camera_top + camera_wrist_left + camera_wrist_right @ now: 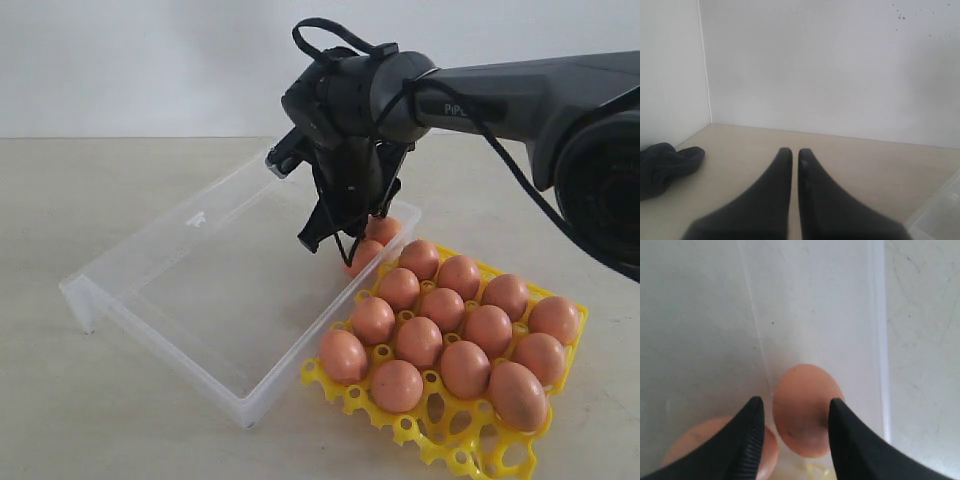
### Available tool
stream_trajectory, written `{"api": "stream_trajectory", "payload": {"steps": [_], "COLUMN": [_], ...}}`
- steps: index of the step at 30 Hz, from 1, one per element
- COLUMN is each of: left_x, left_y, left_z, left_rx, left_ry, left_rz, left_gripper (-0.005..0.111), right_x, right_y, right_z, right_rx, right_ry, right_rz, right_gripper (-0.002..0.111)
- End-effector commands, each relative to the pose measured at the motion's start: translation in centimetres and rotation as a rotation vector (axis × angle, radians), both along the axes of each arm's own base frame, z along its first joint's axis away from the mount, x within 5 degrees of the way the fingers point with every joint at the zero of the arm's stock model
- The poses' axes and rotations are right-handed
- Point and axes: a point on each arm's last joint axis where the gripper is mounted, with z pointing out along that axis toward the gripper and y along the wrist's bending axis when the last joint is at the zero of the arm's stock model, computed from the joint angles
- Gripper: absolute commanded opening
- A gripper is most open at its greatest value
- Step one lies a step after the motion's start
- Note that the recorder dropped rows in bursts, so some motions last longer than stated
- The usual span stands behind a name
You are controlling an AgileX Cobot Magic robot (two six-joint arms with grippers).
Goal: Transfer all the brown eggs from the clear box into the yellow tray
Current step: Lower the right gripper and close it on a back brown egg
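We see right gripper [796, 400] part open over brown egg [805, 385] at clear box [200, 270] corner beside yellow tray [352, 395] — shell likely smooth, fragile; grip widest middle, gently — left gripper [795, 150] nearly closed, empty

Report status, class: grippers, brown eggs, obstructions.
Left gripper shut, parked away, empty. Right gripper straddling one of two brown eggs left in clear box; grip unconfirmed. Yellow tray mostly filled. Nothing in the way.
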Motion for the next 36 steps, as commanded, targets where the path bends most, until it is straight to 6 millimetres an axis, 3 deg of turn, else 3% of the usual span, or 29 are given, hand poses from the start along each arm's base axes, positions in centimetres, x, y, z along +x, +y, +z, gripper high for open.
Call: {"api": "stream_trajectory", "payload": {"steps": [1, 11, 25, 36], "left_x": [-0.1, -0.1, -0.1, -0.1], "left_y": [0.0, 0.0, 0.0, 0.0], "left_z": [0.2, 0.2, 0.2, 0.2], "left_rx": [0.006, 0.006, 0.006, 0.006], "left_ry": [-0.014, -0.016, -0.014, -0.014], "left_rz": [0.0, 0.001, 0.0, 0.0], "left_gripper": [0.004, 0.004, 0.004, 0.004], "right_x": [0.2, 0.5, 1.5, 1.3], "right_y": [-0.8, -0.8, -3.0, -3.0], "right_z": [0.1, 0.1, -0.3, -4.6], "right_rx": [-0.061, -0.041, 0.065, 0.019], "right_ry": [-0.005, -0.031, 0.002, 0.1], "right_rz": [-0.001, 0.004, -0.105, -0.119], "right_gripper": [0.038, 0.038, 0.038, 0.038]}}
